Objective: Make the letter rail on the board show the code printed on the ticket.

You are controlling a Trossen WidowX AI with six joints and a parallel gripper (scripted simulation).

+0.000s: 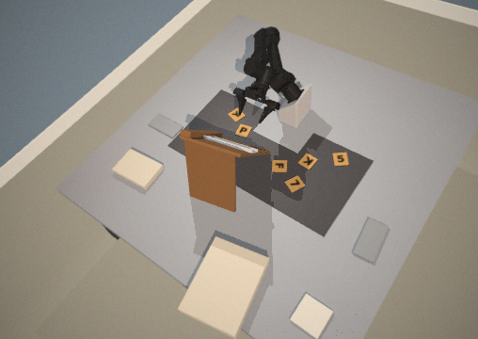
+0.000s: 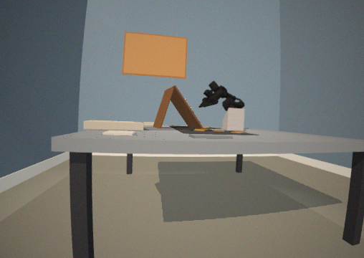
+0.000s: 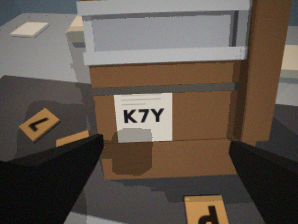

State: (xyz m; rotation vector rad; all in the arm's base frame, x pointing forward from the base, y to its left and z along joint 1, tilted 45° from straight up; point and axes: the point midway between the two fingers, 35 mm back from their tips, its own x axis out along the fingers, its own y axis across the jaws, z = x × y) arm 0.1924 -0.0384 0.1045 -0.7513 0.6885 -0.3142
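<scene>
The brown sloped board point(image 1: 212, 177) point(image 2: 172, 106) point(image 3: 200, 107) stands on the dark mat point(image 1: 329, 205). Its grey letter rail point(image 1: 231, 144) point(image 3: 165, 32) holds no tiles. The white ticket point(image 3: 143, 117) on the board reads K7Y. Orange tiles lie flat on the mat: Y point(image 1: 236, 115), P point(image 1: 243, 130) point(image 3: 206, 210), F point(image 1: 278, 166), K point(image 1: 308, 160), 5 point(image 1: 341, 158) and 7 point(image 1: 294, 183) point(image 3: 39, 124). My gripper point(image 1: 252, 116) point(image 2: 202, 104) point(image 3: 164, 143) is open and empty. It hangs low above the Y and P tiles and faces the board's ticket side.
The arm's white pedestal point(image 1: 296, 108) point(image 2: 234, 118) stands behind the mat. Cream blocks point(image 1: 137, 168) point(image 1: 225, 285) point(image 1: 311, 314) and grey slabs point(image 1: 166, 125) point(image 1: 371, 239) lie around the table. An orange panel point(image 2: 155, 55) hangs on the wall.
</scene>
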